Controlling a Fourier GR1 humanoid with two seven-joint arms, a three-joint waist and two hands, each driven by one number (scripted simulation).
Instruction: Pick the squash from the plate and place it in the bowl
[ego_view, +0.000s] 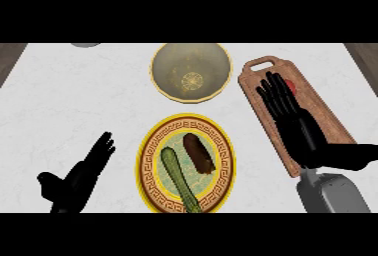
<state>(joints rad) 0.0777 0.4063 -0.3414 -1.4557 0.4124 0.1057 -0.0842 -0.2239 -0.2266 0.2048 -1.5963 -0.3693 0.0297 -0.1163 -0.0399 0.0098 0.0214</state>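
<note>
Between plate (148, 167) and bowl (164, 80), bare counter (66, 95) lies open.

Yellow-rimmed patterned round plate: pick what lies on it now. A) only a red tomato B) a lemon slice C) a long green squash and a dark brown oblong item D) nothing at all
C: the yellow-rimmed patterned round plate carries a long green squash beside a dark brown oblong item; neither hand touches them.
</note>
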